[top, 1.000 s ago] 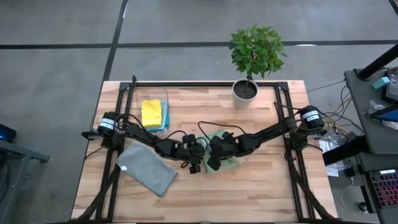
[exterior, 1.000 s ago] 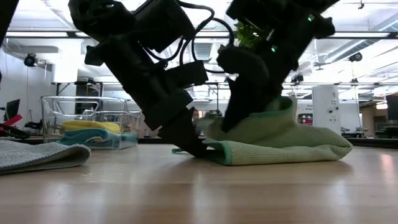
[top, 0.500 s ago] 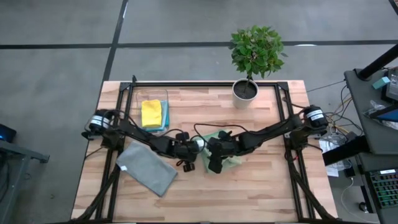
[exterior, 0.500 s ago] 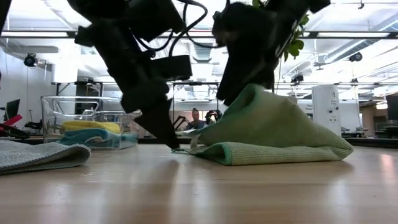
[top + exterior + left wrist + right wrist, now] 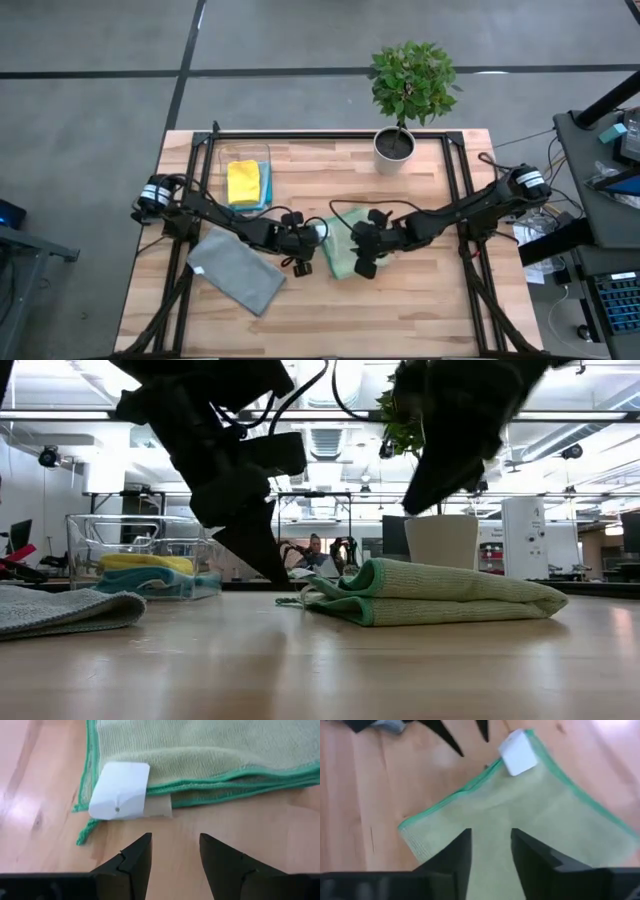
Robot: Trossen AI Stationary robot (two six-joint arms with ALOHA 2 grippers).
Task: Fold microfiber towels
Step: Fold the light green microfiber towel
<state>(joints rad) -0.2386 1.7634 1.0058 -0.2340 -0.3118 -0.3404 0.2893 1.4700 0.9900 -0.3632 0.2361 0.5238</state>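
Both grippers, left (image 5: pixel 172 852) and right (image 5: pixel 490 850), are hanging released beside the folded olive-green microfiber towel (image 5: pixel 341 258) at frame centre, risking snagging its loose white tag (image 5: pixel 120 797) and unfolding it.

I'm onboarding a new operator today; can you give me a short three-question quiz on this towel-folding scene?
1. True or false: the olive green towel lies folded flat on the table.
2. Which towel lies spread outside the clear bin? A) grey B) yellow C) teal
3. What white thing sticks out from the green towel's edge, in front of the left end effector?

Key:
1. True; the right end effector hovers above it with open fingers, holding nothing.
2. A, the grey towel; the yellow towel sits in the bin.
3. A white tag.
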